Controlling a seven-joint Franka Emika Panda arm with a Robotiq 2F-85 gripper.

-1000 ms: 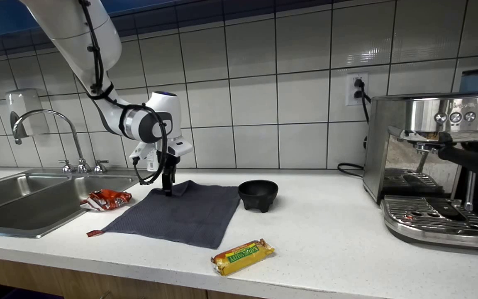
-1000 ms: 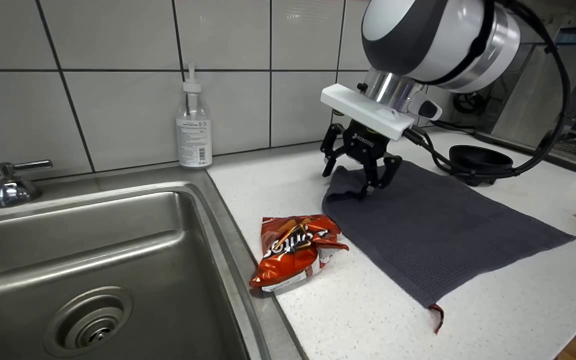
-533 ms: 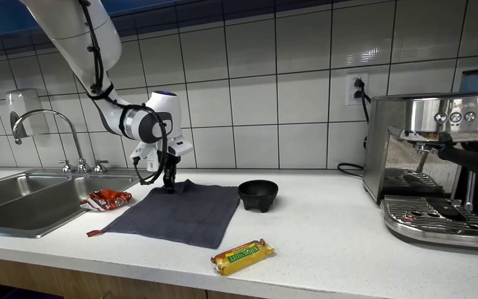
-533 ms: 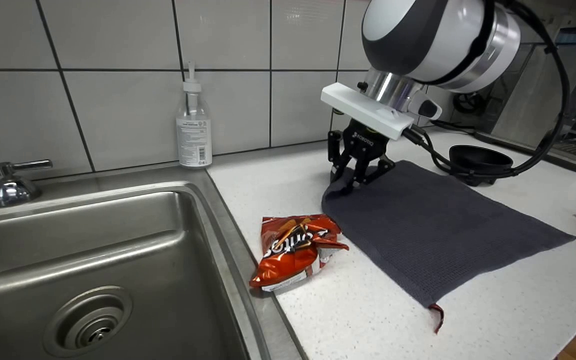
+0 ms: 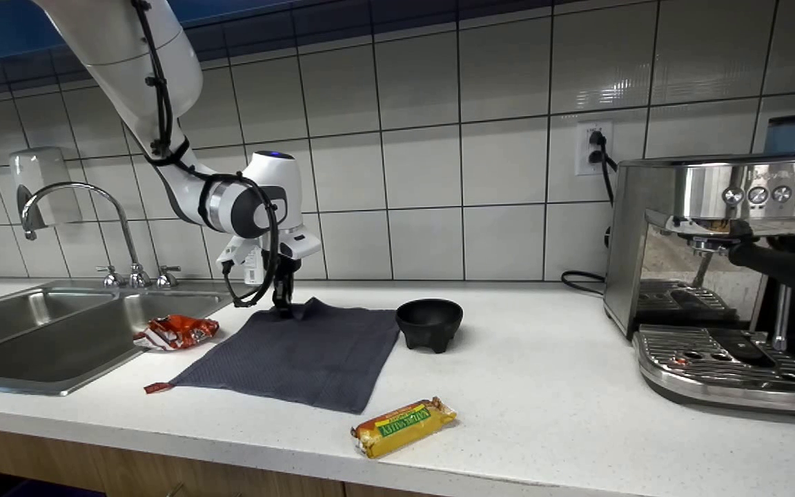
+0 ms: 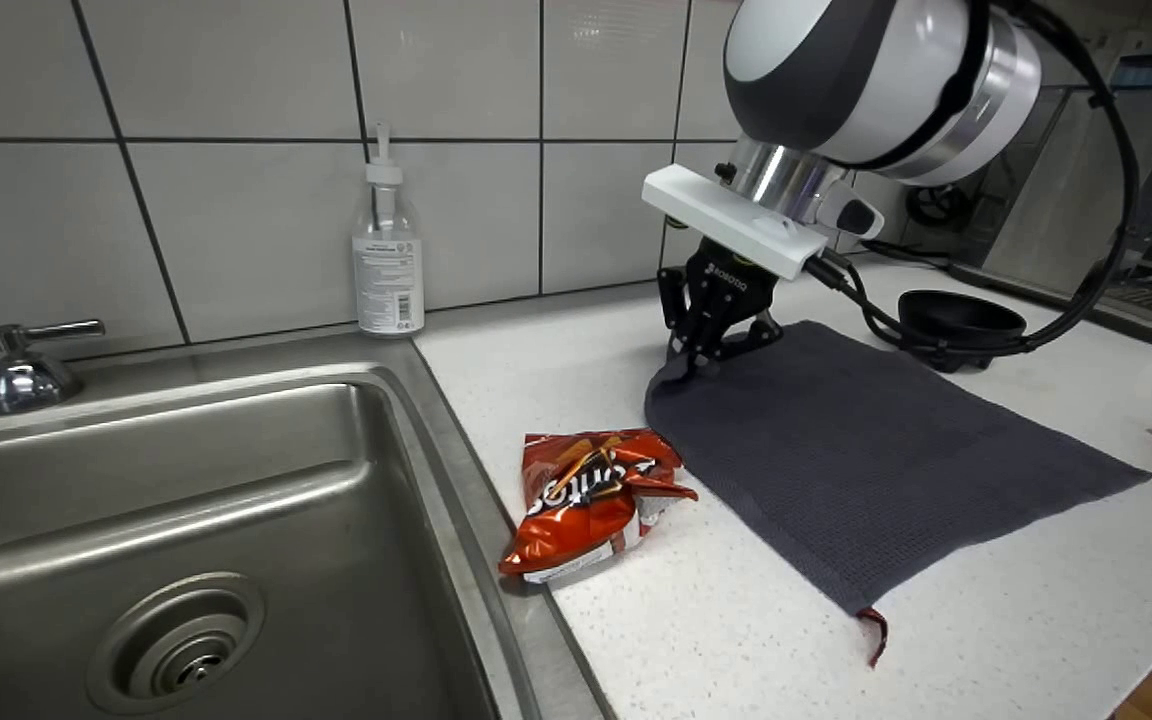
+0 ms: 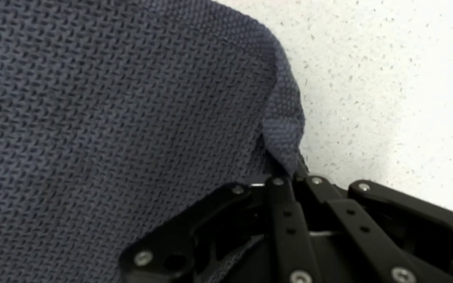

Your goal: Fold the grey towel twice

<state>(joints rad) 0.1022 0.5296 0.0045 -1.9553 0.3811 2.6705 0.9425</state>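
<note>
The grey towel [image 5: 301, 362] lies spread out on the white counter, a red tag at its front corner. In an exterior view its back edge rises in a small bump beside my gripper [image 5: 283, 312]. My gripper [image 6: 692, 362] points down at the corner of the towel [image 6: 866, 460] nearest the wall and sink. Seen from the wrist, the towel's hem [image 7: 283, 129] curls up and runs in between the fingertips of my gripper [image 7: 293, 175], which is shut on it. The fingers hide the pinched bit of cloth itself.
A black bowl [image 5: 429, 323] stands close to the towel's right edge. The red chip bag [image 6: 591, 505] lies between towel and sink [image 6: 446, 510]. A yellow bar packet [image 5: 403, 428] sits near the counter's front. Behind are a tiled wall and a soap bottle [image 6: 389, 255]; a coffee machine [image 5: 722, 276] stands farther right.
The gripper's jaws have gone from wide apart to shut, taking hold of the towel's back corner. The arm has stayed in place, and the rest of the towel lies as before.
</note>
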